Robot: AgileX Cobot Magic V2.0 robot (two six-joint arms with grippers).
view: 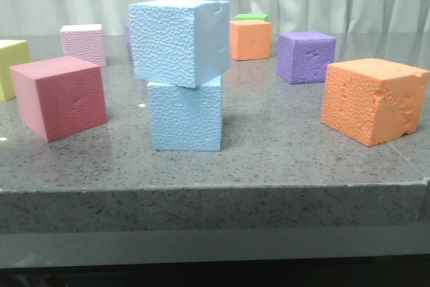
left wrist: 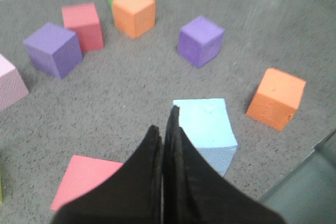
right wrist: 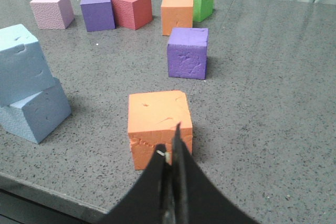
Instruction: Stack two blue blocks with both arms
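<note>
One sky-blue block point(view: 179, 40) rests on top of the other blue block point(view: 186, 115) near the table's front edge, turned a little askew. The stack also shows in the right wrist view, upper block point(right wrist: 21, 64) on lower block point(right wrist: 35, 114). In the left wrist view only the top blue block point(left wrist: 205, 123) shows, just beyond the fingers. My left gripper point(left wrist: 165, 124) is shut and empty, above the stack. My right gripper point(right wrist: 170, 142) is shut and empty, above the near orange cube point(right wrist: 158, 124). Neither gripper shows in the front view.
Around the stack stand a red cube point(view: 59, 96), a pink cube point(view: 83, 45), a yellow cube point(view: 10, 68), a large orange cube point(view: 373, 99), a purple cube point(view: 306, 56), a far orange cube point(view: 250, 39) and a green cube point(view: 250, 17). The table's front edge point(view: 215, 189) is close.
</note>
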